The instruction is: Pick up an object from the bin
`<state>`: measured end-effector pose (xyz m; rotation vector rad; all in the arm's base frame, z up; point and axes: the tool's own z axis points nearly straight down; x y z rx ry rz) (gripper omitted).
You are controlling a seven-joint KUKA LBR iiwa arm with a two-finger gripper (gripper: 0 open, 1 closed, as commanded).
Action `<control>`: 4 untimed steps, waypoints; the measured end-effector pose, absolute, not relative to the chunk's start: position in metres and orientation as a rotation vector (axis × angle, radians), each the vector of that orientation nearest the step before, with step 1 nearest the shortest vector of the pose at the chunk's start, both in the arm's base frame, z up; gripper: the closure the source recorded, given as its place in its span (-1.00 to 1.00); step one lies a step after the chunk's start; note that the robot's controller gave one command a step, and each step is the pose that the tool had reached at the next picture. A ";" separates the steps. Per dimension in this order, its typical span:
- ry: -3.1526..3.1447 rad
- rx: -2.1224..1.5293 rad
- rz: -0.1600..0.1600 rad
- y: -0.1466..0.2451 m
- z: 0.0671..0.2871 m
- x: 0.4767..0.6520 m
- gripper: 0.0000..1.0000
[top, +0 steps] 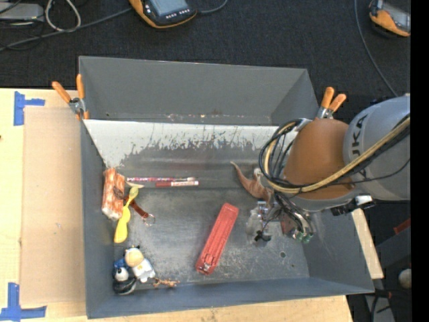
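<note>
**Claw low at right of bin; grip unconfirmed, nothing picked**

Camera view. The arm (383, 146) enters from the right, its orange wrist cover (322, 156) above the right-hand part of the bin (194, 86). The claw (267, 225) sits beneath that cover, low over the floor, with a clear, glassy object right at it. Whether it is open or closed cannot be told, because cables and the cover mask it. No object is seen in its hold.

Next nearest objects:
- A long flat red bar (218, 239) lies aslant just to the view's left of the claw, apart from it.
- A brown curved piece (244, 176) lies just behind the claw toward the back wall.

Well apart, by the left wall:
- an orange-and-white packet (109, 192)
- a yellow strip (124, 219) touching the packet
- a thin red-and-white stick (163, 181)
- two small toy figures (132, 268) in the near left corner

Assessment. The pick is not yet made. The red bar is judged the better candidate, since it lies clear with floor along both long sides.

Recommended: centre the claw over the bar's middle. Turn it to close across the narrow width, not along the length. Descend squarely to the floor before closing. A grip near one end would likely let the bar tip on lifting. The brown piece lies close to the sloped wall and the cables, so an approach there risks fouling.
</note>
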<state>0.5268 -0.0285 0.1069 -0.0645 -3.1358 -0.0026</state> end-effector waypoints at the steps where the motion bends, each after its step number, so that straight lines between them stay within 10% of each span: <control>1: -3.121 -0.327 0.001 -0.008 0.080 0.527 -1.00; 3: -3.126 -0.295 0.001 0.039 0.070 0.558 -1.00; 4: -3.132 -0.195 0.004 0.063 0.070 0.538 1.00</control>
